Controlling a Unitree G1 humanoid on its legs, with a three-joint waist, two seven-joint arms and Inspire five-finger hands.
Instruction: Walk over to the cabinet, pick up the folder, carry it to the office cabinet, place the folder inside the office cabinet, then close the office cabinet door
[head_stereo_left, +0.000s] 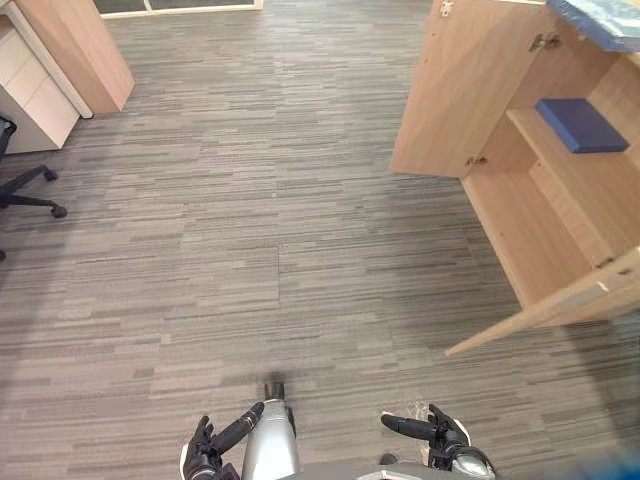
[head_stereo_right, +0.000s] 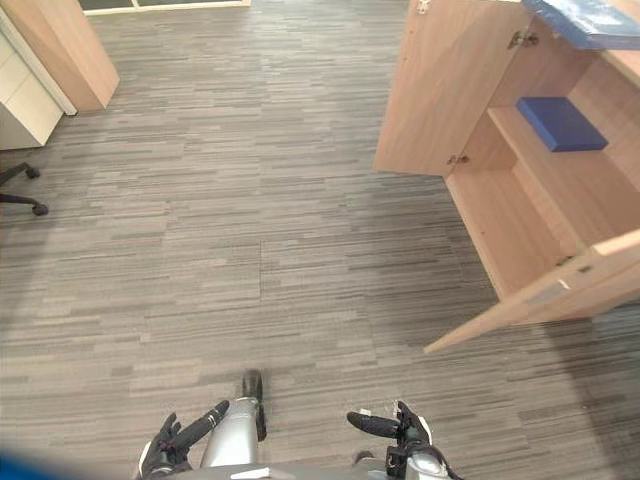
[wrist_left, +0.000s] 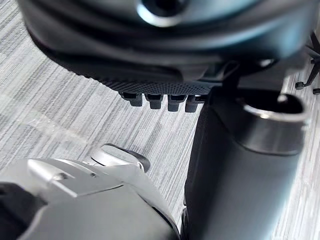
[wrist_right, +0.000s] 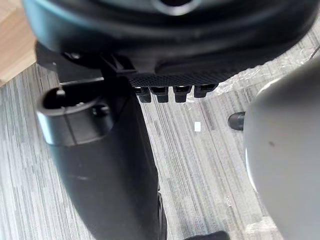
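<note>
My left hand (head_stereo_left: 200, 450) and right hand (head_stereo_left: 445, 436) hang low in front of me, fingers relaxed, holding nothing. The folder (head_stereo_left: 581, 124) lies flat on a shelf in the open cabinet (head_stereo_left: 520, 230), ahead to my right. It looks light, stiff and slick, so I'd pinch its near edge.

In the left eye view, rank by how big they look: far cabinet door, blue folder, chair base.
1. cabinet door
2. blue folder and chair base: these look alike, and the chair is cut off, so unranked.
</note>
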